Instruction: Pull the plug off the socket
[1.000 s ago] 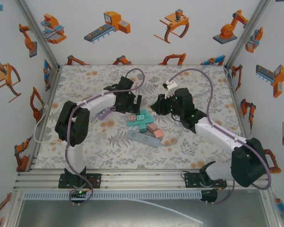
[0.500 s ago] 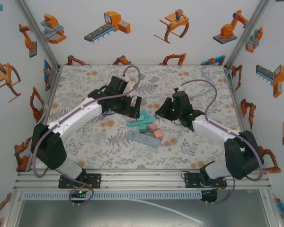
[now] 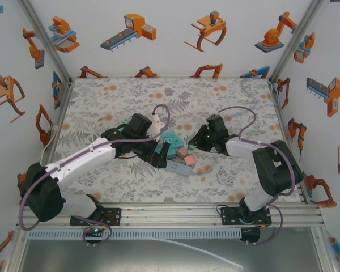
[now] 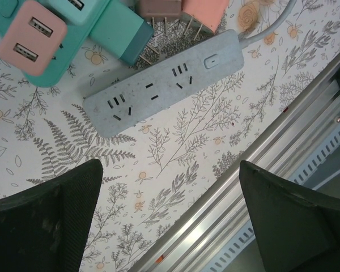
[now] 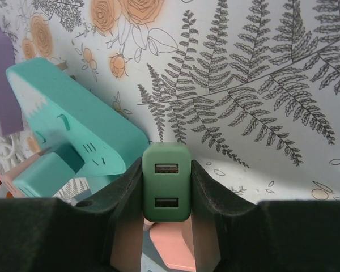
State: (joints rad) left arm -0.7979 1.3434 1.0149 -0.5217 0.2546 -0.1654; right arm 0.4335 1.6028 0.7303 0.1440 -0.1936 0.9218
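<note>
Green plug (image 5: 166, 170) is squeezed tight in right hand (image 5: 166, 192), just beside teal socket (image 5: 73, 130) | left hand (image 4: 170, 192) is wide open, holds nothing, hangs above grey socket strip (image 4: 164, 85) on flowery desk (image 4: 204, 147)

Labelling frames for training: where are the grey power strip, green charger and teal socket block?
grey power strip (image 4: 164, 85), left wrist view, middle of top face.
green charger (image 5: 166, 184), right wrist view, between its two ports.
teal socket block (image 5: 68, 105), right wrist view, its broad top face.

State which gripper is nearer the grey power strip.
Left. The left gripper hangs open right by the grey power strip; the right gripper is farther back, shut on a green charger.
</note>
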